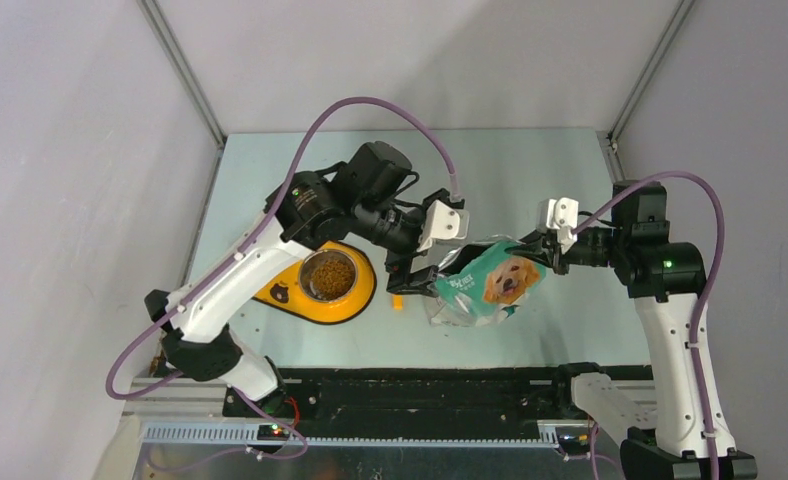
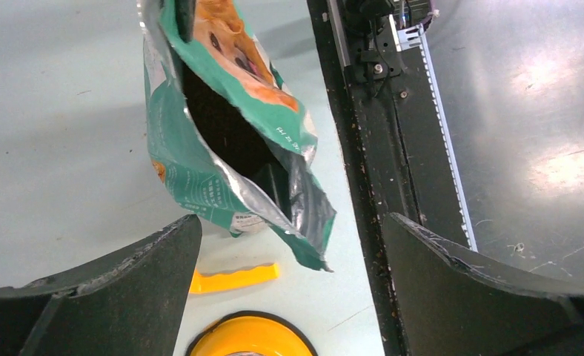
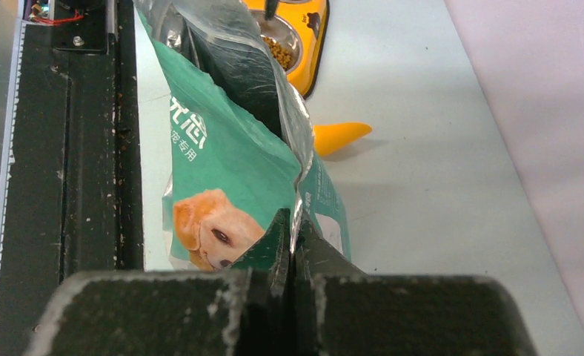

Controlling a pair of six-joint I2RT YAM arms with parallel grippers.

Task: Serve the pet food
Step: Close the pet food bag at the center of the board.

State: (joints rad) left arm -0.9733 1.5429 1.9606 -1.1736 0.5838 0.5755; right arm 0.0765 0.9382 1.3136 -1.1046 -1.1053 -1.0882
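In bowl (image 1: 362,300), pet food (image 1: 328,276) near L tool (image 1: 413,275); R tool (image 3: 293,256) pinches bag (image 1: 490,282)

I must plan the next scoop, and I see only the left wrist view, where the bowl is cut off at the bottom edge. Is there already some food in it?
Observer: Yes. The top view shows brown pet food inside the bowl of the yellow feeder, which stands just left of the bag.
Operator: Thank you. The bag looks open, but I cannot see what keeps it up. Does something hold it?
Observer: Yes. In the right wrist view the right gripper is shut on the bag's edge, near the dog picture.
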